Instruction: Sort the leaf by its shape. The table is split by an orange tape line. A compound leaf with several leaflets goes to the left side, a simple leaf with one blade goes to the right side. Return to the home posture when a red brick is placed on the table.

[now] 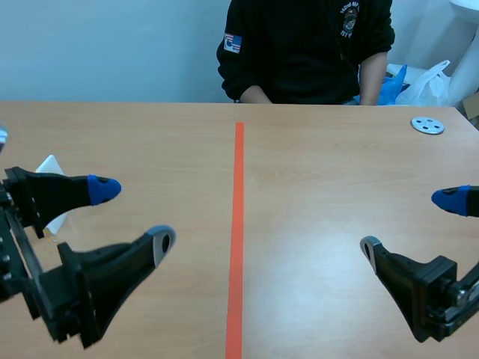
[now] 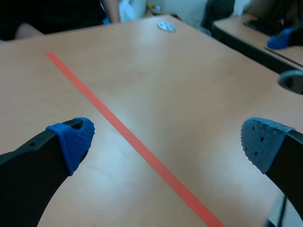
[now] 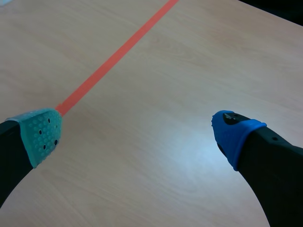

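No leaf and no red brick show in any view. The orange tape line (image 1: 238, 224) runs down the middle of the wooden table (image 1: 314, 172). My left gripper (image 1: 133, 215) hovers low at the near left, open, with nothing between its fingers. In the left wrist view the left gripper (image 2: 168, 139) has only bare table and the tape line (image 2: 128, 134) ahead of it. My right gripper (image 1: 409, 223) is at the near right, also open and holding nothing. In the right wrist view the right gripper (image 3: 137, 132) stands over bare wood, the tape line (image 3: 113, 59) ahead of one finger.
A person in a dark top (image 1: 307, 45) sits across the table. A small round metal disc (image 1: 427, 125) lies at the far right. A white object (image 1: 52, 168) sits behind my left gripper. Plastic bags (image 1: 430, 82) lie beyond the table's far right edge.
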### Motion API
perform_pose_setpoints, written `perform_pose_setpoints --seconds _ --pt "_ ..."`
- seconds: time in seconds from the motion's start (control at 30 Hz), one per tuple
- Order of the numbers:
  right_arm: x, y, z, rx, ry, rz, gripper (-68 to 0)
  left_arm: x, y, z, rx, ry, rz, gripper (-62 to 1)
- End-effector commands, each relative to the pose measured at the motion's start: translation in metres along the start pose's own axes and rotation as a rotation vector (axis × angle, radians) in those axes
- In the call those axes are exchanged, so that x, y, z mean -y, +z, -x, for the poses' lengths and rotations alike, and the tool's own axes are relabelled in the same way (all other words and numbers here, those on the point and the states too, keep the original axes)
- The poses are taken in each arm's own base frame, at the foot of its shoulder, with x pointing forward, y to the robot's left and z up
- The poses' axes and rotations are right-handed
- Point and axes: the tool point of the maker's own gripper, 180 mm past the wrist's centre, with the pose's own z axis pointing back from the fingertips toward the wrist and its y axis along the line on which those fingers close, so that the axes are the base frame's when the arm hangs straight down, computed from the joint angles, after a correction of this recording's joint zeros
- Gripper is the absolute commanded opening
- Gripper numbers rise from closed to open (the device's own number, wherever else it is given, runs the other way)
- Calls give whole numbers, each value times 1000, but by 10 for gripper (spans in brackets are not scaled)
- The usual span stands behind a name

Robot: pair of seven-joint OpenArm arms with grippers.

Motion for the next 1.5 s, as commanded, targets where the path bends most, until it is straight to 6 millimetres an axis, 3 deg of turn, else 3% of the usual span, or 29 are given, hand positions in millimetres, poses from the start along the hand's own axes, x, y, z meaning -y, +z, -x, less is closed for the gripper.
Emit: perform_pose_setpoints --seconds 0.0,0.33,1.47 --pt "3 -1 -16 54 0 8 4 -1 1 -3 5 -10 -13 14" --pt "-4 -1 -25 81 -17 -25 4 -2 -3 -3 7 -51 -76 14" --pt "-4 -1 -25 82 -16 -23 4 -3 -3 -4 15 -42 -87 14"
